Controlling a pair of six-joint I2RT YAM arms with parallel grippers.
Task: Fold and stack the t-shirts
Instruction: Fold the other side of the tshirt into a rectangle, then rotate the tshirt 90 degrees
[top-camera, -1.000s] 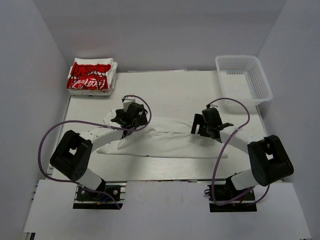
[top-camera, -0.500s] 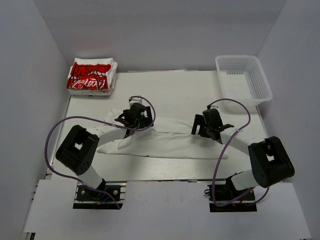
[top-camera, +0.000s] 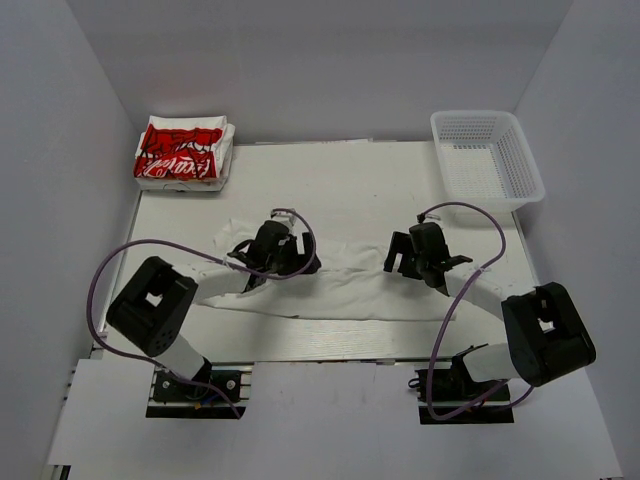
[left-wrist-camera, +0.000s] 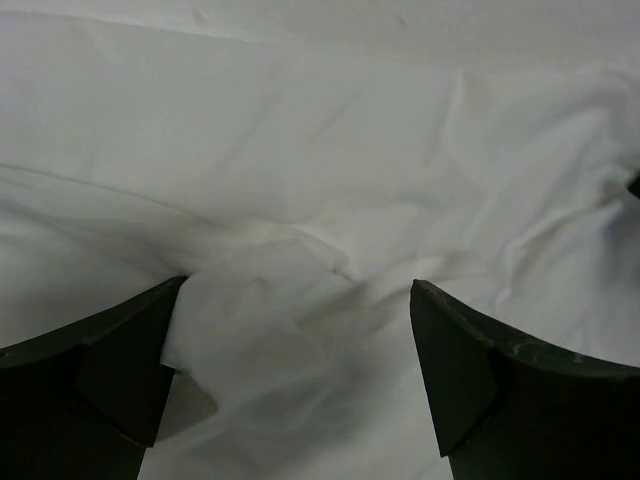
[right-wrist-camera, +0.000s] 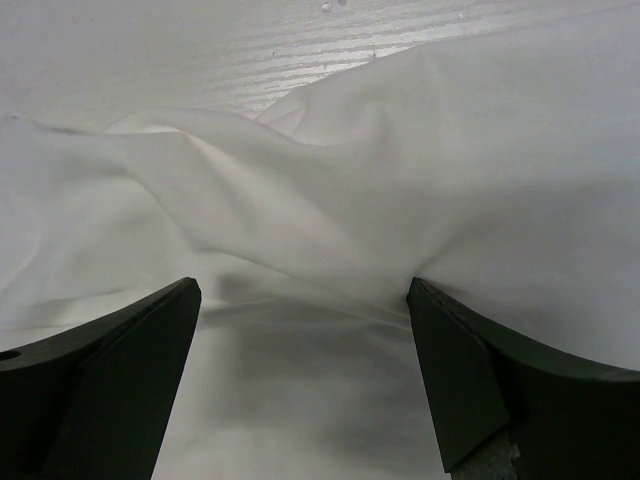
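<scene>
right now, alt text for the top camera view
A plain white t-shirt lies across the table under the open left gripper and right gripper. Folded red-print t-shirts sit far left, a white mesh basket far right.

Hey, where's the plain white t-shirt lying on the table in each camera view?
Top external: the plain t-shirt lies crumpled across the middle of the table.
Left wrist: it fills the frame, wrinkled, between the left fingers.
Right wrist: it fills most of the frame between the right fingers, with bare table along the top.
Shared landmark: the open dark fingers over the shirt, seen in every view.
</scene>
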